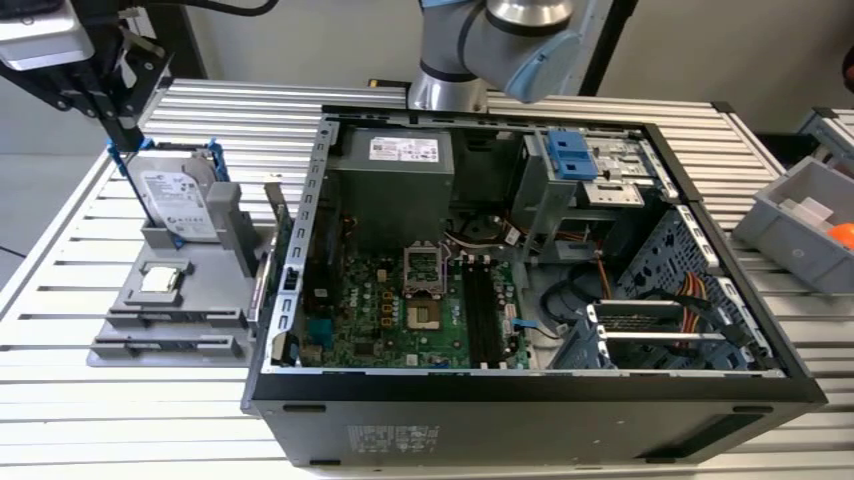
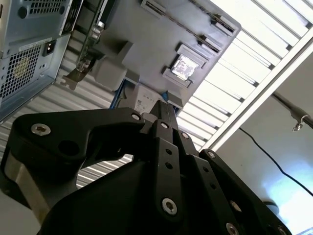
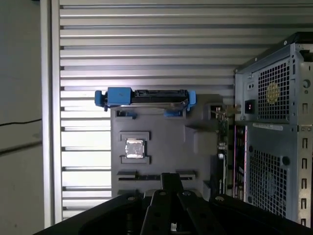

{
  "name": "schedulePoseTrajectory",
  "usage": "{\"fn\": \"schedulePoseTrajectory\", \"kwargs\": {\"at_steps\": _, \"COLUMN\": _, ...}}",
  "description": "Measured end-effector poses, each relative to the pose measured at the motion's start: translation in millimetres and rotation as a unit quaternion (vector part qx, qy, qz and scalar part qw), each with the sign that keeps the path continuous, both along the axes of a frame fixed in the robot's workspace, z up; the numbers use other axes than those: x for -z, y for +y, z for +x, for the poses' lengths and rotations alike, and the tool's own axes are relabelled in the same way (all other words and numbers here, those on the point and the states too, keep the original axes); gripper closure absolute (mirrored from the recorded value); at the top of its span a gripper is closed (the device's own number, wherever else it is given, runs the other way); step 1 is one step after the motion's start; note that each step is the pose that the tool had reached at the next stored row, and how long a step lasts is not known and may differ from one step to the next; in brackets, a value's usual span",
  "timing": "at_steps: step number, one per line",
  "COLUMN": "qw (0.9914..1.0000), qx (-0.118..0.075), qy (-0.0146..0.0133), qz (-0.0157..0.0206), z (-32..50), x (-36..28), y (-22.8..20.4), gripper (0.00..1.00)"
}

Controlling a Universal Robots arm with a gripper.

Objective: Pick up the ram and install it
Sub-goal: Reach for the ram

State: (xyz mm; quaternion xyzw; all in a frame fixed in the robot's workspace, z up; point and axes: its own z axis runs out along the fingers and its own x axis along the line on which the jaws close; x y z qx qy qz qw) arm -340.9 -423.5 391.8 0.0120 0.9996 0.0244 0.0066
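Tool (image 1: 131, 130) hangs over the slatted bench (image 1: 227, 110) at the exterior view's left, just above the hard drive (image 1: 176, 195), which stands upright in the gray holder (image 1: 140, 312). In both wrist views the fingers (image 2: 164, 110) are pressed together.

The ram (image 1: 167, 346) looks to be the thin dark strip on edge in the holder's front slot, at the end away from the drive, with the square chip (image 1: 163, 278) between them. Its colour cannot be told. The ram is well apart from the tool.

The open computer case (image 1: 534, 392) stands beside the holder.
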Motion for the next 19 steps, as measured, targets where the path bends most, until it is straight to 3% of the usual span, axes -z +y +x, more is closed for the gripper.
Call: {"fn": "schedulePoseTrajectory", "kwargs": {"at_steps": 19, "qw": 1.0, "qx": 0.0, "qy": 0.0, "qz": 0.0, "z": -2.0, "x": 0.6, "y": -33.2, "gripper": 1.0}}
